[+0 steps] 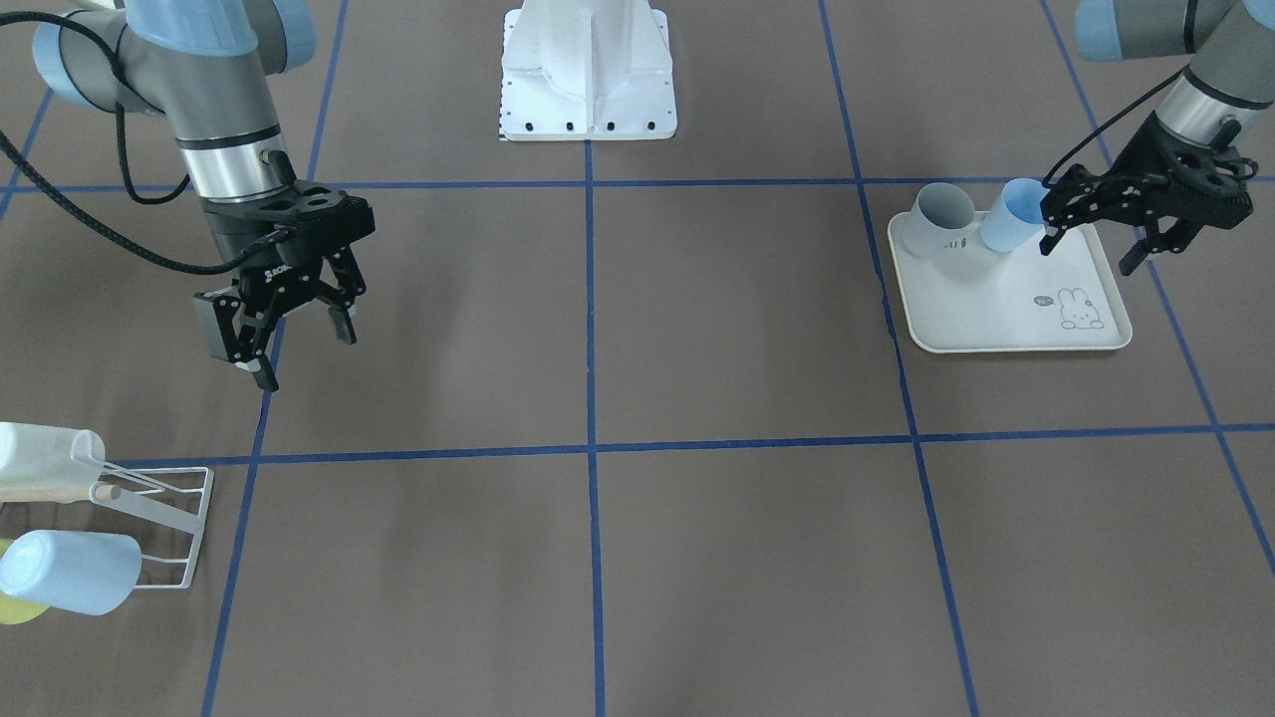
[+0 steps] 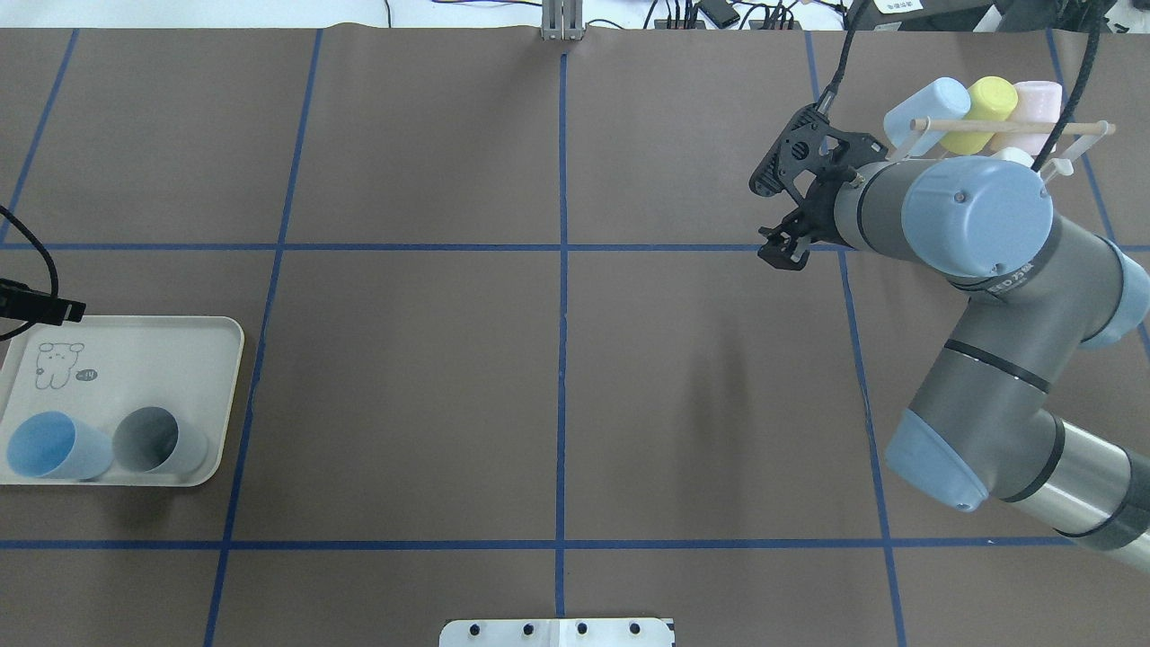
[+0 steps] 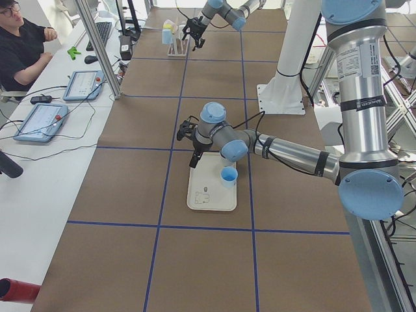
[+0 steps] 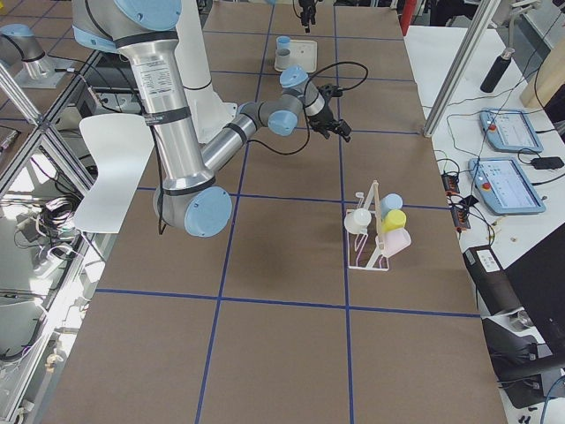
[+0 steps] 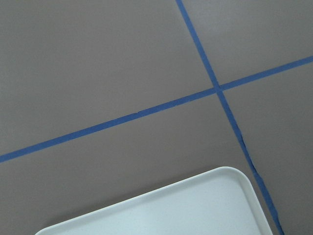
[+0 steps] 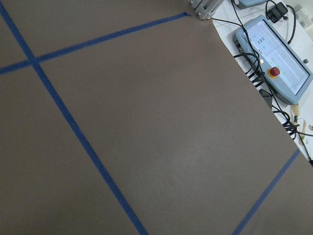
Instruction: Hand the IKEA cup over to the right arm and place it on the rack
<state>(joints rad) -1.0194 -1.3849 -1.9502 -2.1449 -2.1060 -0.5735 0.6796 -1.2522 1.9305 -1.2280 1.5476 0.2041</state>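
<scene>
Table [image 1: 747, 329]: brown, blue tape grid.

Tray [image 1: 996, 309] on the robot's left side. Two cups stand upright on it, mouths up, at the end nearer the robot: blue cup [image 1: 1008, 227] and grey cup [image 1: 941, 221], just beside each other. The blue one is the outer of the pair. Rabbit print at the tray's other end, bare.

Left gripper [image 1: 1088, 257]: fingers spread wide, nothing between them. It hangs in the air over the tray. In the front view one fingertip looks close to the blue cup's rim, but the overhead and left side views put the gripper over the rabbit end, apart from both cups. Its wrist camera sees only a tray corner and tape, no cup.

Right gripper [image 1: 304, 357]: fingers also spread, empty, pointing down above bare table on the robot's right side, near the rack [image 1: 179, 518] but not touching it.

The rack sits near the table's far right corner, with the dowel [image 2: 1083, 129] across its top. Cups lie tipped on its prongs: light blue [image 1: 70, 571], yellow [image 2: 988, 112], pink [image 2: 1033, 97], white [image 1: 45, 463].

Both tray cups are still on the tray; neither is gripped.
</scene>
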